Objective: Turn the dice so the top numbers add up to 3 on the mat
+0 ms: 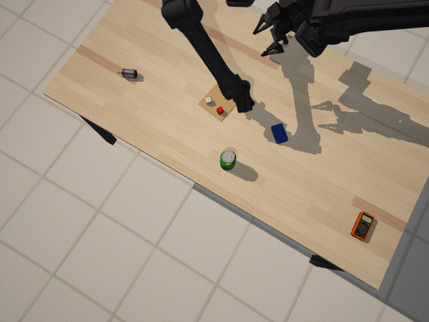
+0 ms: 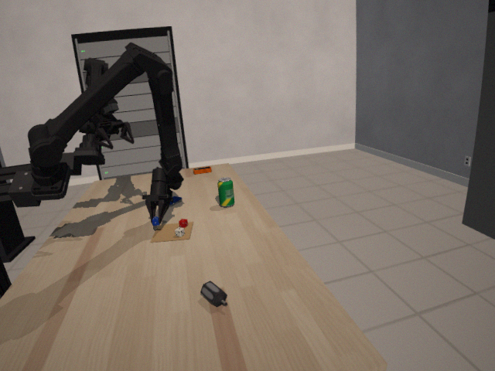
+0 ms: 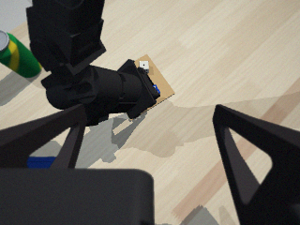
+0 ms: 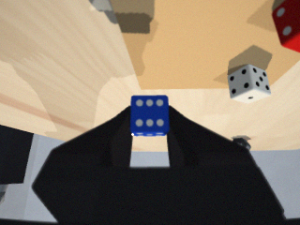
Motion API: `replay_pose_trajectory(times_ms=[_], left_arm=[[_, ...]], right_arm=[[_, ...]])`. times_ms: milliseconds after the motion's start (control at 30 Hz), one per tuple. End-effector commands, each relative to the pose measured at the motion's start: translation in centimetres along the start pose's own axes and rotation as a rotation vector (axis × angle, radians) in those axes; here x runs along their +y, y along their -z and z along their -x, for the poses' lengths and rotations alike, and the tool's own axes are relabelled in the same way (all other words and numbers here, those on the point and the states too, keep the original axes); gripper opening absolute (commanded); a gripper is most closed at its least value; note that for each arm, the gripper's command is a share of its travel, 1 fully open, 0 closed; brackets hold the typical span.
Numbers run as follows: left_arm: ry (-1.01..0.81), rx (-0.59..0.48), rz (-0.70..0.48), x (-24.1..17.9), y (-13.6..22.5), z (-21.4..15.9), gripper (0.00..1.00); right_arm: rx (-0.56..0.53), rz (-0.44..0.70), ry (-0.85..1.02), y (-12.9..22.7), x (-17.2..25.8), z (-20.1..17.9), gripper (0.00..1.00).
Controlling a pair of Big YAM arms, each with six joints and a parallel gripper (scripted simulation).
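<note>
The white die [image 1: 208, 100] [image 2: 179, 231] [image 3: 143, 65] [image 4: 248, 84] and the red die [image 1: 220, 110] [image 2: 182, 222] [image 4: 290, 25] sit on the tan mat [image 1: 221, 100] [image 2: 163, 236] [image 3: 164, 90] [image 4: 187, 47], each with one dot on top. My right gripper [image 2: 155, 222] [image 4: 149, 112] is shut on the blue die [image 2: 155, 220] [image 3: 157, 88] [image 4: 149, 113], low by the mat's corner. Its six faces the right wrist camera. The arm hides it in the top view. My left gripper [image 1: 258, 44] [image 2: 121, 144] is open and empty, high above the table's back.
A green can [image 1: 228, 159] [image 2: 226, 192] [image 3: 21, 58] stands near the table's front edge. A dark blue block [image 1: 279, 133] [image 2: 174, 200] [image 3: 40, 162] lies between the can and the left arm. An orange multimeter [image 1: 362, 225] [image 2: 202, 170] and a dark motor-like part [image 1: 129, 73] [image 2: 213, 294] lie farther off.
</note>
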State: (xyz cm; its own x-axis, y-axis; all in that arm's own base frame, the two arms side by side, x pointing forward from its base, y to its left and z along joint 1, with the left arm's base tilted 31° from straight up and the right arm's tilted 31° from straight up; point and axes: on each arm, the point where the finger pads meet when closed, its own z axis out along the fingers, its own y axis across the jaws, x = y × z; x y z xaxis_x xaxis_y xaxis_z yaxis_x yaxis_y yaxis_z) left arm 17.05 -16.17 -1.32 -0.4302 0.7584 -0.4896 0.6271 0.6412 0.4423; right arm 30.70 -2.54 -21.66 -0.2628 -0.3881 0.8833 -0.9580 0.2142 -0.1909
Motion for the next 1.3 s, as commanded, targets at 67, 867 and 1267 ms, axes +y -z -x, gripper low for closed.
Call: replay_pose_trajectory(times_ms=[67,867,1267], left_arm=[[0.029,-0.013,0.008,0.1,0.7,0.2,1.0],[0.056,-0.027,0.013,0.3,1.1,0.5,1.0],[0.059,-0.029,0.015,0.5,1.0,0.6,1.0]], right_arm=[[0.074,-0.1,0.077,1.4,-0.9,1.2,0.19],[0.076,-0.087,0.056,-1.3,-1.8,2.5,0.19],[0.082,-0.091,0.048,-2.8,-2.0,3.6,0.19]])
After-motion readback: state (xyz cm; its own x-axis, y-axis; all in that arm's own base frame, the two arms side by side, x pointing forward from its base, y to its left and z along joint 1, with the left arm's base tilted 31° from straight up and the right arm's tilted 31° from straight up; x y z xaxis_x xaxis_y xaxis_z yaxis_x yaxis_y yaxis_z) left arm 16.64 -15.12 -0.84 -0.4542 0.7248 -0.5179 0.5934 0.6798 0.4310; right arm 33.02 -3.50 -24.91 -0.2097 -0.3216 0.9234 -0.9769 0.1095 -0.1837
